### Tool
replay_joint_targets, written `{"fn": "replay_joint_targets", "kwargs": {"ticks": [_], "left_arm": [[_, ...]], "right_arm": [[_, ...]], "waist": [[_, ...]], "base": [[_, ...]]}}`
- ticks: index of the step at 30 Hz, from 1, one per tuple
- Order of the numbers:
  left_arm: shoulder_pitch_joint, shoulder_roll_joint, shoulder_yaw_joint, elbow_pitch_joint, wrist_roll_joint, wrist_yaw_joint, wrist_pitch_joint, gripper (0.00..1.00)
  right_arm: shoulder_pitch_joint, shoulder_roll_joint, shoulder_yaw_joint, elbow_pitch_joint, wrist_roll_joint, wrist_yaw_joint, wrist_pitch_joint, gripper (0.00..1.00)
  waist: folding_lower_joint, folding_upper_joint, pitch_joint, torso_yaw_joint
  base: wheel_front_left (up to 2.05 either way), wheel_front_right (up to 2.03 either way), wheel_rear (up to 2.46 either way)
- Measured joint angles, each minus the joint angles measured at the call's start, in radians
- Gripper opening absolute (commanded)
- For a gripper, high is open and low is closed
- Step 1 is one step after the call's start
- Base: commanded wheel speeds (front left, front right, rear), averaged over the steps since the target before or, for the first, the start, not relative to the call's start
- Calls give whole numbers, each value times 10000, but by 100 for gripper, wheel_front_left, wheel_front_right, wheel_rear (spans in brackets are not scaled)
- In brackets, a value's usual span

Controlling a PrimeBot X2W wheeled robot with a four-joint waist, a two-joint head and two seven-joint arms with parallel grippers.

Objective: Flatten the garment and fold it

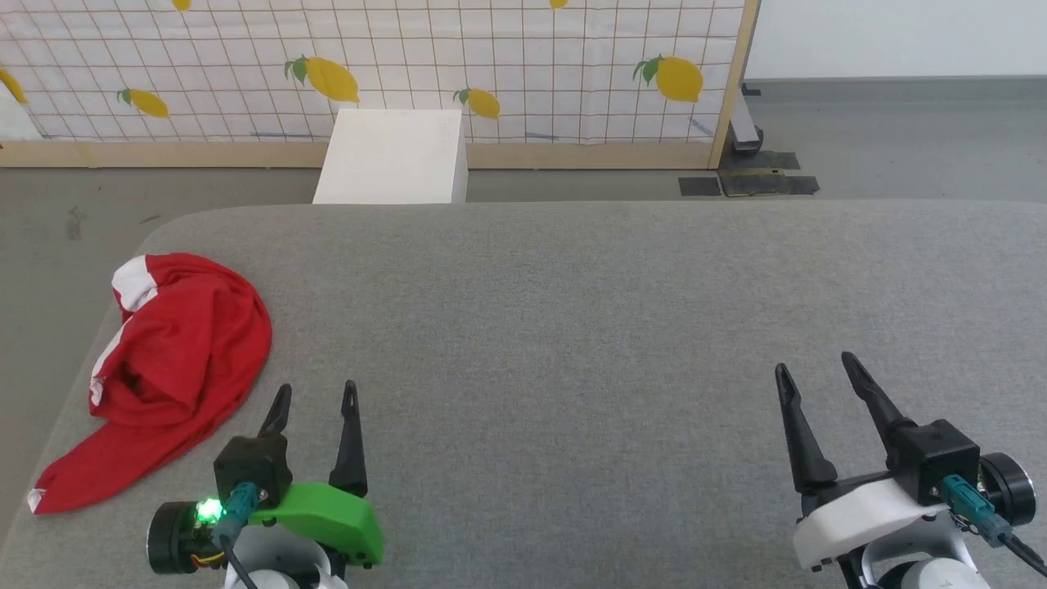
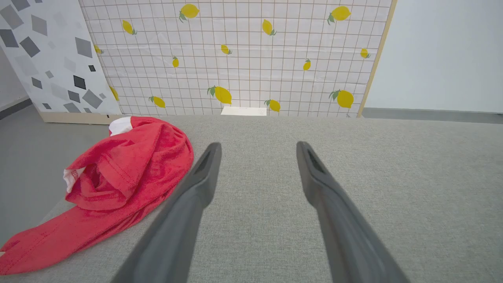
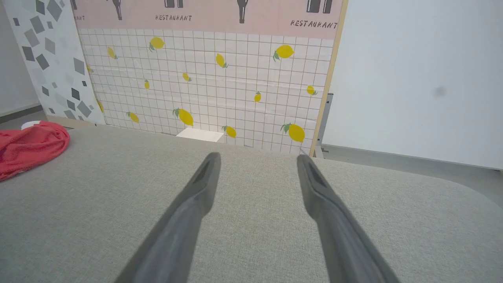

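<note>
The red shorts (image 1: 176, 360) lie crumpled in a heap near the left edge of the grey padded table (image 1: 572, 327), white trim showing at the top and one leg trailing toward the front left corner. My left gripper (image 1: 317, 394) stands open just right of the heap, not touching it; its wrist view shows the shorts (image 2: 122, 173) beside the left finger (image 2: 196, 184), with the gripper (image 2: 257, 147) empty. My right gripper (image 1: 814, 366) is open over bare table far to the right. In the right wrist view, that gripper (image 3: 257, 157) is empty and the shorts (image 3: 29, 143) sit at the far left.
A white box (image 1: 393, 155) stands on the floor behind the table's far edge. A lemon-print panel (image 1: 491, 65) in a wooden frame closes off the back. Grey floor (image 1: 49, 221) lies left of the table's rounded corner.
</note>
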Motion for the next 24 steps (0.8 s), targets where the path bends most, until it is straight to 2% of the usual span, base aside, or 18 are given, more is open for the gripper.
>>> {"fn": "replay_joint_targets", "kwargs": {"ticks": [24], "left_arm": [[-52,27,-132,420,-267,75,-462,100]], "right_arm": [[7,0,12,77,0,0,-504,100]], "waist": [[0,0,-66,59]], "base": [[0,0,0]]}}
